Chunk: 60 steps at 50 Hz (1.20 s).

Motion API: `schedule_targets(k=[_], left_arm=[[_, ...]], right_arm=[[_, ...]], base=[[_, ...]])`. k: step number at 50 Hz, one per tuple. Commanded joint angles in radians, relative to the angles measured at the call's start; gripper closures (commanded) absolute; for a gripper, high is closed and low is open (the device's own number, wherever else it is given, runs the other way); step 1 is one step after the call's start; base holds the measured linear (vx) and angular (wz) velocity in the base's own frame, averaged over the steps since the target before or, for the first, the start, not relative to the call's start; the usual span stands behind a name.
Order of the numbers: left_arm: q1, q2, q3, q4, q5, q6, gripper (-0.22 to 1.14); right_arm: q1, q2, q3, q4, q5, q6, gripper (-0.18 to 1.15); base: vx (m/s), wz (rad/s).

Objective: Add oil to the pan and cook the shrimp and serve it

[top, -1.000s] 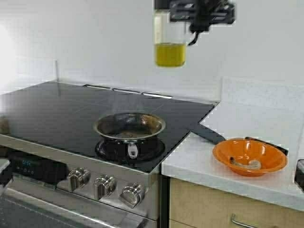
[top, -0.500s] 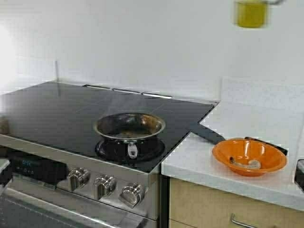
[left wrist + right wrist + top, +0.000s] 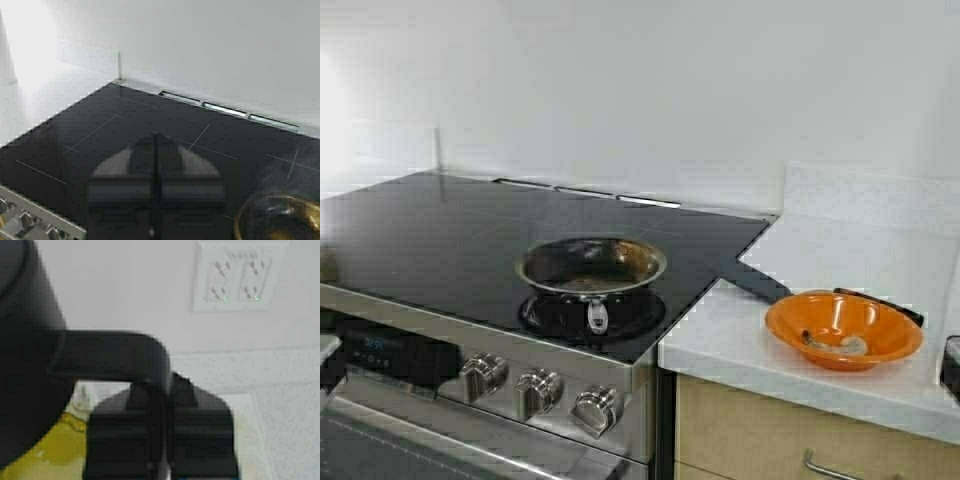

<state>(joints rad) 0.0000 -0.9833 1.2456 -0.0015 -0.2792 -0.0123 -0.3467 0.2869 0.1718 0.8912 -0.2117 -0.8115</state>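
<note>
Our right end effector (image 3: 157,440) pinches the oil (image 3: 55,452) jug's handle; the left end effector (image 3: 156,192) is pressed together above the stove. The pan (image 3: 592,266) looks oiled; the shrimp (image 3: 853,346) waits in the bowl (image 3: 880,315) on the counter (image 3: 740,340), uncooked and unserved.

Black glass stove top (image 3: 470,240) with three metal knobs (image 3: 538,392) on the steel front panel and a small lit display (image 3: 375,348) to their left; a white wall (image 3: 650,90) behind. White speckled tabletop (image 3: 820,260) adjoining the stove on the right, carrying an orange bowl (image 3: 844,329) near its front edge, with a wooden drawer front and metal handle (image 3: 840,468) below. Double wall socket (image 3: 239,276) on the white wall, seen in the right wrist view.
</note>
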Motion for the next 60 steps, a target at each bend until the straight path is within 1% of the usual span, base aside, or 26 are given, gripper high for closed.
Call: schedule_targets(k=[1, 9, 16, 25, 30, 37, 46, 60], left_arm=[[0.002, 0.003, -0.008, 0.002, -0.006, 0.009, 0.89], [0.002, 0.003, -0.002, 0.000, -0.012, 0.014, 0.89], [0.002, 0.000, 0.008, 0.000, -0.015, 0.012, 0.89], [0.002, -0.011, 0.006, 0.000, -0.015, 0.009, 0.89], [0.003, -0.018, 0.003, 0.000, -0.015, 0.009, 0.89], [0.003, -0.021, 0.006, 0.000, -0.015, 0.008, 0.89], [0.002, -0.026, 0.006, -0.002, -0.015, 0.006, 0.89], [0.002, -0.041, 0.009, -0.002, -0.005, 0.006, 0.89]], right_arm=[[-0.025, 0.114, -0.152, -0.018, -0.031, 0.040, 0.91], [-0.049, 0.333, -0.322, -0.061, -0.060, 0.086, 0.91], [-0.066, 0.485, -0.420, -0.101, -0.137, 0.149, 0.91], [-0.083, 0.630, -0.523, -0.198, -0.147, 0.285, 0.91], [-0.092, 0.675, -0.554, -0.259, -0.146, 0.382, 0.91], [-0.097, 0.703, -0.575, -0.298, -0.149, 0.414, 0.91], [-0.100, 0.741, -0.607, -0.302, -0.143, 0.413, 0.91], [-0.100, 0.749, -0.626, -0.336, -0.092, 0.382, 0.91]], base=[[0.00, 0.00], [0.00, 0.00], [0.00, 0.00], [0.00, 0.00], [0.00, 0.00], [0.00, 0.00], [0.00, 0.00], [0.00, 0.00]])
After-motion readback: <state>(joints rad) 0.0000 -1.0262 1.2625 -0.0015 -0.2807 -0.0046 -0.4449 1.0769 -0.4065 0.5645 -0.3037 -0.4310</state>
